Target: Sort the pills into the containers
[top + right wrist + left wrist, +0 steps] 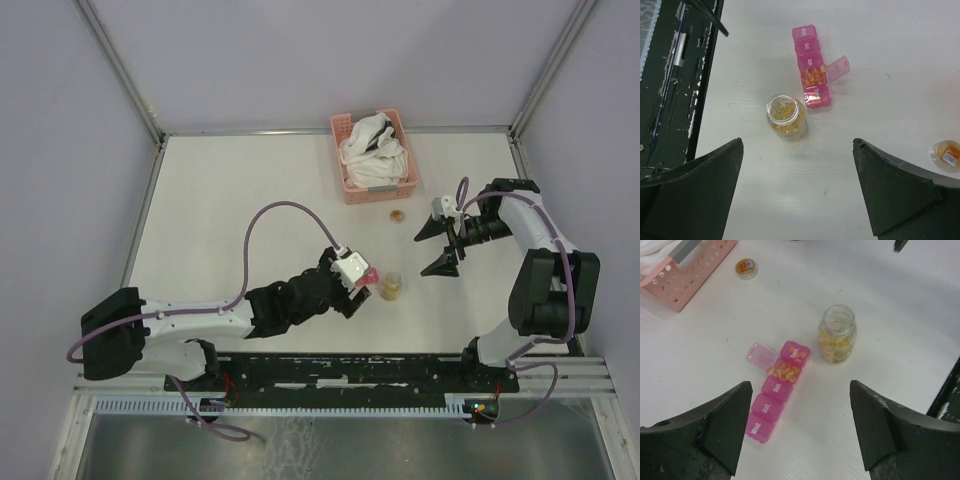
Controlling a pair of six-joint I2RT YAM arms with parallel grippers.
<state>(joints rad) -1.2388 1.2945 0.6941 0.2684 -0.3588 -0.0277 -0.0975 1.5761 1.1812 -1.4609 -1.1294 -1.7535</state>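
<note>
Pills [836, 346] half-fill an uncapped clear jar [837, 320]. More lie in the one open compartment [785, 371] of the pink pill organizer [771, 407] just beside the jar. The left gripper [800, 386] and right gripper [797, 145] hover near the jar, both spread wide and empty. A round cap [746, 268] lies well apart from the jar, near the pink basket [687, 277].

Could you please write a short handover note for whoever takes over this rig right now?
Left gripper: open, empty, above the pill box.
Right gripper: open, empty, to the right of the jar, apart from it.
Jar: upright, uncapped, many pills inside, beside the box's Tues end. A small round cap lies near the basket.
Done: the open compartment holds pills; the Tues compartment seems to show orange through its lid.
Left: the other three compartments are shut, contents not visible.
</note>
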